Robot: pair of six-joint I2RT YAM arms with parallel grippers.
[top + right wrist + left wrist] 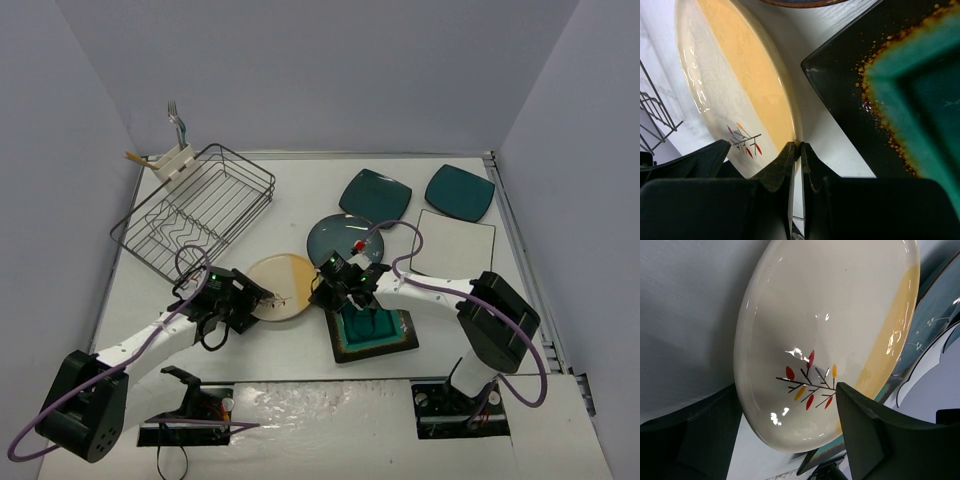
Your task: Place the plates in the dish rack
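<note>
Far left, back of the white table [300, 190]: black wire dish rack [195, 212] with wavy dividers, set at an angle. No plate stood in it. A small white cutlery caddy [175, 160] hung at its far corner, and a fork [176, 118] stood upright in the caddy.

Left of centre: left gripper [262, 297] was at the near left edge of the round cream-and-tan plate with a twig motif [290, 280]. Its jaws were wide apart. In the left wrist view one finger [875, 435] overlapped the plate's face and the other [695, 435] sat outside the rim. No grip was visible. The plate was held up off the table, near the rack's front corner but apart from it.

Centre: right gripper [796, 147] was at the same plate's right edge. Its jaws were together with only a thin slit between them, and the tips were against the rim. The rim was held between them.

Just behind it: round grey-blue plate [340, 240]. In front of it, under the right arm: brown-rimmed teal square plate [390, 338], just beside the cream plate.

Right, at the back: two dark teal rounded-square plates [374, 192] [460, 190], side by side. In front of the right one: white square plate [455, 248]. All the plates but the cream one lay on the table, outside the rack.
</note>
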